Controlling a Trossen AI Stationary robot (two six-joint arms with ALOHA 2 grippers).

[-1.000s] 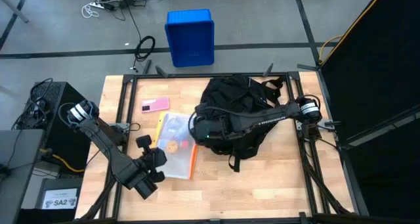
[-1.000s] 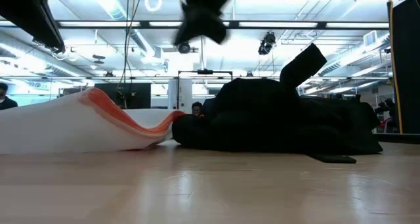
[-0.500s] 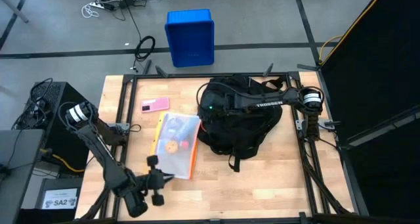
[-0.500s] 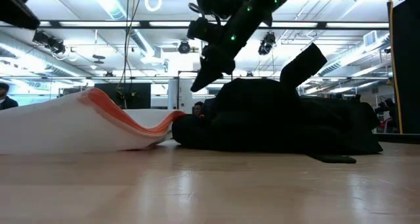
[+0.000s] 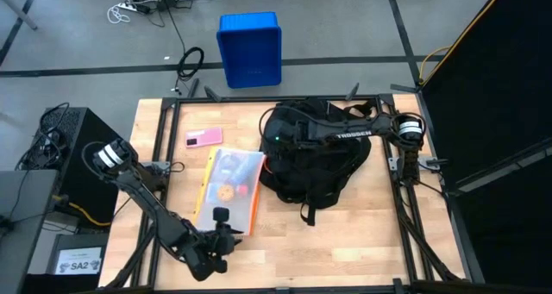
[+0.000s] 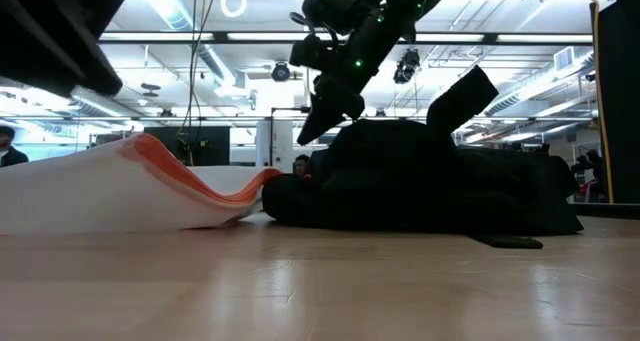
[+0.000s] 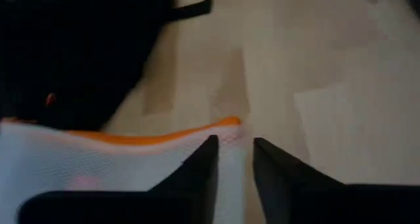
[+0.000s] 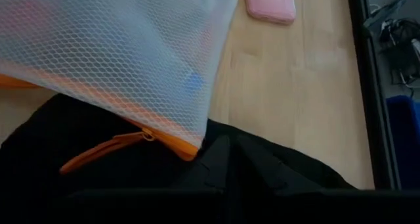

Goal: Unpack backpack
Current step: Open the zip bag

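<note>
The black backpack lies on the table's right half, slumped on its side. Left of it, flat on the table, is a white mesh pouch with orange trim. My right gripper is shut, its tips at the backpack's left top. My left gripper is open above the pouch's near edge. In the left wrist view it points past the pouch's orange-edged corner toward the bare wood. My right gripper comes at the backpack's upper left part slanting down from the table's right side, fingers shut. I cannot tell whether the tips touch the black fabric or grip any of it.
A pink flat item lies at the far left of the table, beyond the pouch. A backpack strap trails toward the near edge. A blue crate stands on the floor past the far edge. Bare wood lies near and right.
My right gripper has gone from the backpack's near left edge toward the far edge and sunk to the backpack's left top, then kept still. My left gripper has swung toward the table's near edge and somewhat right, and has turned about until it points toward the pouch.
</note>
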